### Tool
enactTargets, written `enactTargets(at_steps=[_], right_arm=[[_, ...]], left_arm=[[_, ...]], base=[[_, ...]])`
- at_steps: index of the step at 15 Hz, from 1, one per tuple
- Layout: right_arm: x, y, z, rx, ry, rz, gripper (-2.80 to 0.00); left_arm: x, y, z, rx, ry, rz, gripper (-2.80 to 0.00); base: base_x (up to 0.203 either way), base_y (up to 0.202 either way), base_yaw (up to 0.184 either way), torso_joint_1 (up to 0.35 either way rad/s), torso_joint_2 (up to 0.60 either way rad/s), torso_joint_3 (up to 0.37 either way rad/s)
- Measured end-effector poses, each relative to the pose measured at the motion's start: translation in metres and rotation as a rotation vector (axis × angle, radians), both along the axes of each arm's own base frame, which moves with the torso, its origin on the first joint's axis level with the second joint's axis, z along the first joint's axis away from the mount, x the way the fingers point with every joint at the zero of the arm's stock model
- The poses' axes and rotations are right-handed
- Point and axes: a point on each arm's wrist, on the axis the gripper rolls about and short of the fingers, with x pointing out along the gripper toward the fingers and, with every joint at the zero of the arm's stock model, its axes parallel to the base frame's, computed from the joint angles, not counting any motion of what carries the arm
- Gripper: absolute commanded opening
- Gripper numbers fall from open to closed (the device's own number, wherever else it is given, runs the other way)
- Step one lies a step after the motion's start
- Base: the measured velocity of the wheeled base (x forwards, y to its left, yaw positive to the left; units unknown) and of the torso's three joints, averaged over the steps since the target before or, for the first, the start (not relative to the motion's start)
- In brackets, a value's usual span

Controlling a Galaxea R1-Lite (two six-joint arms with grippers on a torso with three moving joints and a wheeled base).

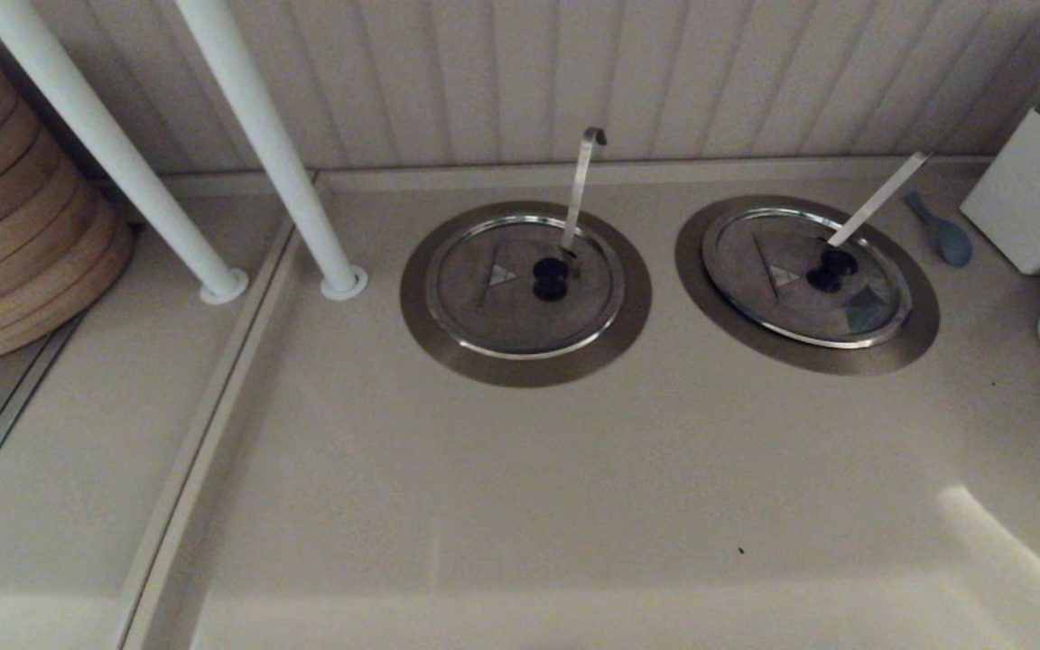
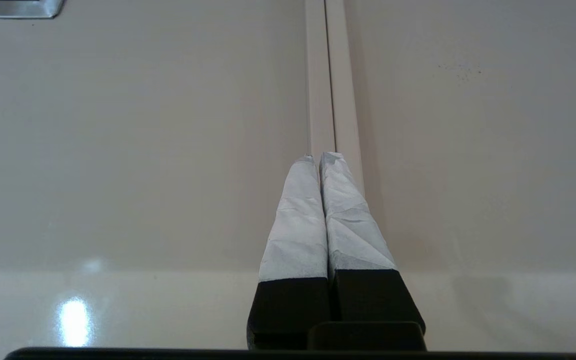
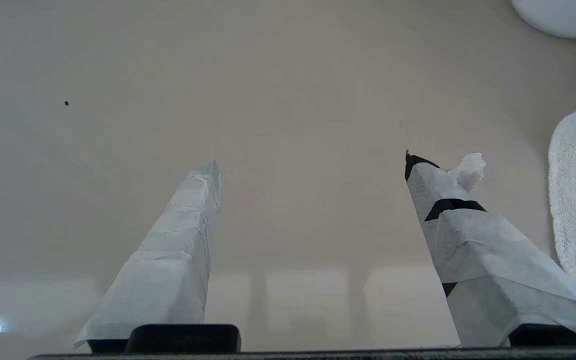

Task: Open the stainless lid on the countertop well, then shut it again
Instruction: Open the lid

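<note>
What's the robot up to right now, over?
Left gripper shut, right gripper open, both over bare counter. Stainless lid seated on its well, untouched. Nothing blocking it.

The left gripper (image 2: 319, 156) has two long tapering fingers (image 2: 298, 225), each wrapped from tip to about two-thirds down in creased pale grey-white tape or paper. Below the wrap the finger bases are plain matte black, and a small black block sits between them. The right gripper (image 3: 310, 160) has the same pale wrapping on its fingers (image 3: 178, 240), but on one finger (image 3: 468, 240) the wrap is torn and loose, showing black underneath and a ragged scrap at the tip. Black mounts show at their bases, possibly plastic.
</note>
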Motion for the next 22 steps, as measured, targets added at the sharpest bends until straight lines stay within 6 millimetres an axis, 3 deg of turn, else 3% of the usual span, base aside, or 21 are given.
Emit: enactTargets(at_steps=[2,4,8,11,14,16,19,22], right_arm=[[-0.001,0.000,0.004,-0.001,-0.030,-0.006,0.00],[-0.008,0.000,0.027,0.001,-0.125,-0.004,0.00],[-0.033,0.001,0.103,0.013,-0.215,0.075,0.00],[-0.020,0.003,0.162,0.020,-0.164,0.139,0.00],[0.024,0.005,0.215,0.025,-0.078,0.226,0.00],[0.062,0.008,0.238,0.033,-0.004,0.335,0.00],[0.123,0.019,0.251,0.057,0.119,0.503,0.00],[0.181,0.037,0.251,0.094,0.238,0.560,0.00]], left_arm=[[0.000,0.000,0.000,0.000,0.000,0.000,-2.80],[0.000,0.000,0.000,0.000,0.000,0.000,-2.80],[0.000,0.000,0.000,0.000,0.000,0.000,-2.80],[0.000,0.000,0.000,-0.001,0.000,-0.001,-2.80],[0.000,0.000,0.000,0.000,0.000,0.000,-2.80],[0.000,0.000,0.000,0.000,0.000,-0.001,-2.80],[0.000,0.000,0.000,0.000,0.000,-0.001,-2.80],[0.000,0.000,0.000,0.000,0.000,-0.001,-2.80]], base=[[0.000,0.000,0.000,0.000,0.00,0.000],[0.000,0.000,0.000,0.000,0.00,0.000],[0.000,0.000,0.000,0.000,0.00,0.000],[0.000,0.000,0.000,0.000,0.00,0.000],[0.000,0.000,0.000,0.000,0.00,0.000],[0.000,0.000,0.000,0.000,0.00,0.000],[0.000,0.000,0.000,0.000,0.00,0.000],[0.000,0.000,0.000,0.000,0.00,0.000]])
